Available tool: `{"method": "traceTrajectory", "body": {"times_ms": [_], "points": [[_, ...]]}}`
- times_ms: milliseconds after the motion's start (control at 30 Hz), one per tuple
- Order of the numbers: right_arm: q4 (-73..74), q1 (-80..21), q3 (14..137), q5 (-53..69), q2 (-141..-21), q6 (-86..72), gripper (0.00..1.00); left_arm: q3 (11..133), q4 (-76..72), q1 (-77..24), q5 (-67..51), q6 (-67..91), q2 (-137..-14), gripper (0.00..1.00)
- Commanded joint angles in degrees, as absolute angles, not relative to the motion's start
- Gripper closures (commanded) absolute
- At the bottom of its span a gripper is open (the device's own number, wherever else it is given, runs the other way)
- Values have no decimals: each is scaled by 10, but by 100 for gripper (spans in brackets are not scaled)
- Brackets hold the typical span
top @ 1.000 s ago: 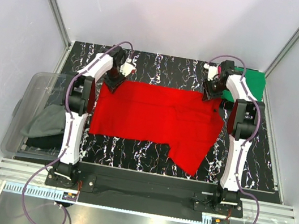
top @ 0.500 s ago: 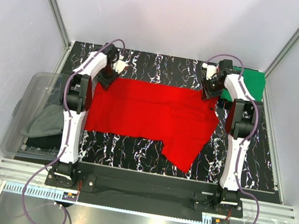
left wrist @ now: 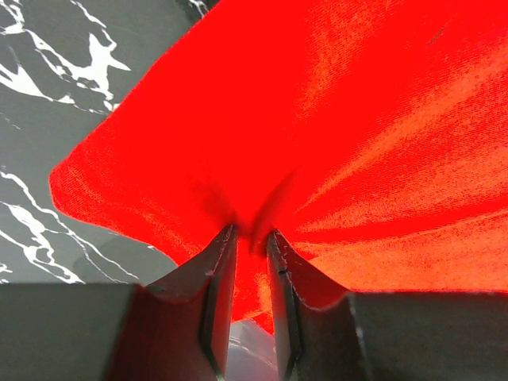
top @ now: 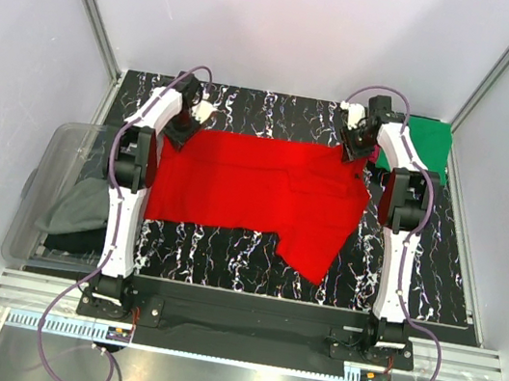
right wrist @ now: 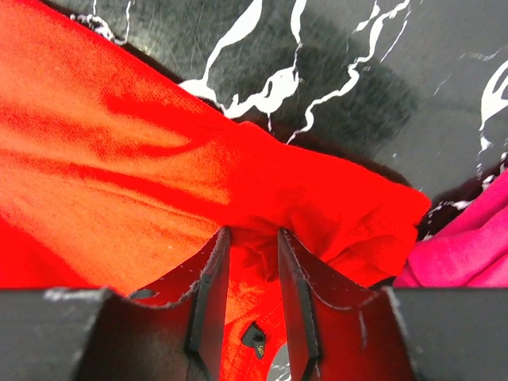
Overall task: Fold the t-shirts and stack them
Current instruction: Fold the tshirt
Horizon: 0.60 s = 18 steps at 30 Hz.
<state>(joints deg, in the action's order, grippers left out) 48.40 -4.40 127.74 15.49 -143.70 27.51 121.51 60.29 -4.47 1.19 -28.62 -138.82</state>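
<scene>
The bright red t-shirt [top: 254,191] lies spread across the black marble table, one sleeve hanging toward the front. My left gripper [top: 183,130] is shut on its far left corner; the left wrist view shows the red cloth [left wrist: 333,143] bunched between the jaws [left wrist: 251,242]. My right gripper [top: 353,152] is shut on its far right corner, the cloth [right wrist: 159,167] pinched between the jaws [right wrist: 252,242]. The green t-shirt [top: 428,146] lies folded at the far right corner. The pink t-shirt [right wrist: 468,246] shows at the right edge of the right wrist view.
A clear plastic bin [top: 63,193] with grey and dark cloth stands off the table's left edge. White walls with metal frame posts enclose the back and sides. The arm bases stand at the table's near edge.
Both grippers have moved toward the back of the table, pulling the red t-shirt's far edge with them. The shirt has shifted back and slightly left.
</scene>
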Motion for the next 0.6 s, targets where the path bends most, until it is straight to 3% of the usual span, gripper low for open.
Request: {"method": "traceTrajectory", "body": {"times_ms": [0, 200, 333, 400, 567], "points": [[471, -44, 1301, 120, -1456, 293, 62, 1239, 580, -42, 44, -296, -1409, 73], [471, -44, 1325, 139, -1416, 294, 63, 1256, 578, -60, 39, -291, -1356, 73], [472, -44, 1336, 158, -1342, 310, 62, 1259, 579, -94, 22, -293, -1252, 56], [471, -44, 1324, 167, -1296, 329, 62, 1243, 580, -111, 9, -295, -1189, 42], [468, -44, 1230, 192, -1233, 345, 61, 1188, 581, -163, 4, -289, -1121, 32]]}}
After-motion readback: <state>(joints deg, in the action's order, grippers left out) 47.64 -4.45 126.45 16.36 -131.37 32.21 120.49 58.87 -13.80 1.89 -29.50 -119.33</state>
